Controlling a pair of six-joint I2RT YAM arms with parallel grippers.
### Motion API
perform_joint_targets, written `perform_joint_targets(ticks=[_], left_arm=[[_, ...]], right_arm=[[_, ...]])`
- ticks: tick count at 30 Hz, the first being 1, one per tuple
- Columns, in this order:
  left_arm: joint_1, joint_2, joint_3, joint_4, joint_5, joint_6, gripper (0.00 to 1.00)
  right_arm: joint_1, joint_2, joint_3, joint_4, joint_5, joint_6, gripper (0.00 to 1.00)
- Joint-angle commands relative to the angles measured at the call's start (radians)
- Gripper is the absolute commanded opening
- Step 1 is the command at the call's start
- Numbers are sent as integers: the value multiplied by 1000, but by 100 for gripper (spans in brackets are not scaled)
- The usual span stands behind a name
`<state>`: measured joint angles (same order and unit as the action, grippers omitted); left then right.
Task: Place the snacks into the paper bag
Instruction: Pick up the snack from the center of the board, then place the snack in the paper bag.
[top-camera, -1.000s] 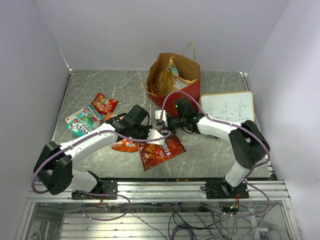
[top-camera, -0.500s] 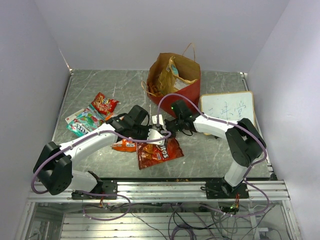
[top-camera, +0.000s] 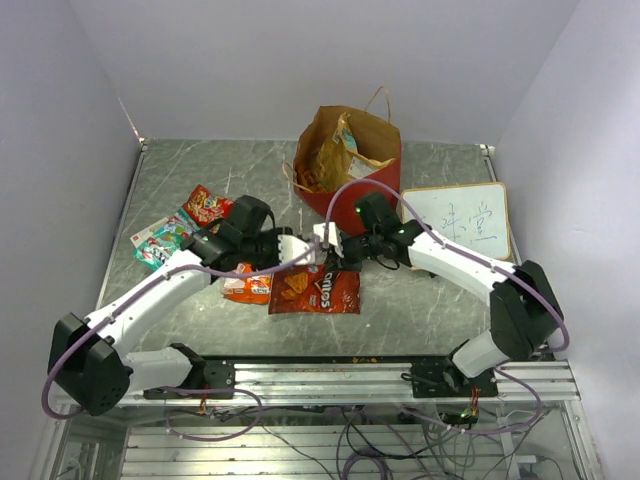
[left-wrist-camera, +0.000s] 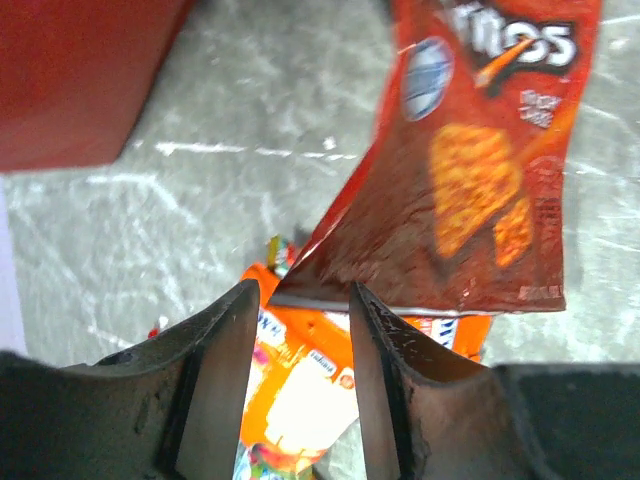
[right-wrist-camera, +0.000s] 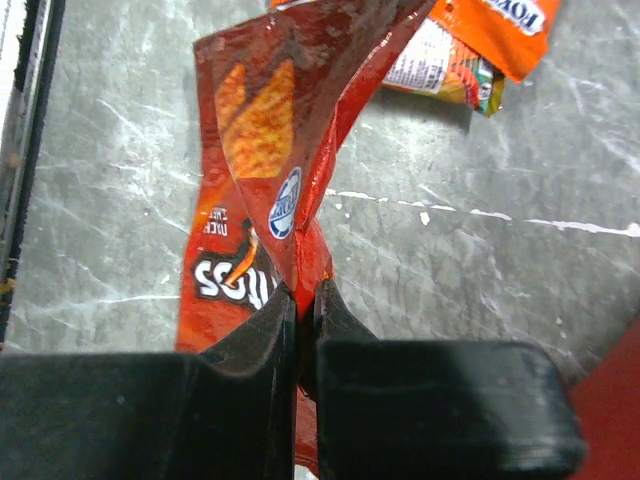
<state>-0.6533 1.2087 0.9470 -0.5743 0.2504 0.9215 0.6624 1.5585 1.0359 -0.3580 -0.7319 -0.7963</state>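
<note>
- From the top view we see the Doritos chip bag (top-camera: 315, 290) near the middle of the tabletop (top-camera: 200, 170), between the two arms, with its far edge drawn up to the right fingers (top-camera: 325, 240).
- The right wrist view settles what the top view cannot. There the right fingers (right-wrist-camera: 270, 330) are pressed together on a pinched fold of the Doritos chip bag (right-wrist-camera: 262, 130), and the rest of the bag hangs twisted over the grey tabletop (right-wrist-camera: 480, 280).
- The left wrist view shows the left fingers (left-wrist-camera: 225, 350) standing apart with nothing clamped. The lower edge of the Doritos chip bag (left-wrist-camera: 480, 170) lies just beyond their tips.
- In the top view the left fingers (top-camera: 298, 247) sit just left of the right ones, and their gap is too small for us to read there.
- An orange packet (top-camera: 247, 288) lies flat just left of the chip bag. The left wrist view shows it (left-wrist-camera: 300, 390) under and between the left fingers, and the right wrist view catches it (right-wrist-camera: 470, 45) past the chip bag.
- Only the top view shows the red packet (top-camera: 208, 206) and the teal-white packet (top-camera: 160, 240), which lie on the left of the tabletop.
- The paper bag (top-camera: 375, 185) stands upright at the far centre with its mouth open and packets (top-camera: 345, 140) inside, well apart from the chip bag.
- The wrist views give only a red slice of it (left-wrist-camera: 80, 80) (right-wrist-camera: 620, 400).
- A whiteboard (top-camera: 460, 215) lies to the right of the paper bag.
</note>
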Motion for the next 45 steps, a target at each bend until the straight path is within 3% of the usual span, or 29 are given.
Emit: perform_joint_targets(ticks=[1, 6, 17, 25, 33, 38, 45], left_arm=[[93, -54, 77, -4, -22, -100, 53], [193, -158, 91, 58, -87, -179, 70], [338, -123, 170, 194, -326, -394, 82], [498, -65, 250, 222, -382, -555, 84], [519, -74, 254, 201, -364, -546, 93], [520, -88, 238, 201, -313, -554, 95], [520, -104, 224, 202, -308, -544, 94]], right_arm=[[3, -104, 4, -40, 18, 59, 0], [5, -149, 117, -139, -5, 158, 0], [9, -245, 434, -248, 98, 342, 0], [9, -244, 683, -249, 440, 439, 0], [-13, -126, 833, -146, 855, 419, 0], [-71, -14, 884, -79, 977, 388, 0], [-144, 137, 1014, -82, 1013, 398, 0]])
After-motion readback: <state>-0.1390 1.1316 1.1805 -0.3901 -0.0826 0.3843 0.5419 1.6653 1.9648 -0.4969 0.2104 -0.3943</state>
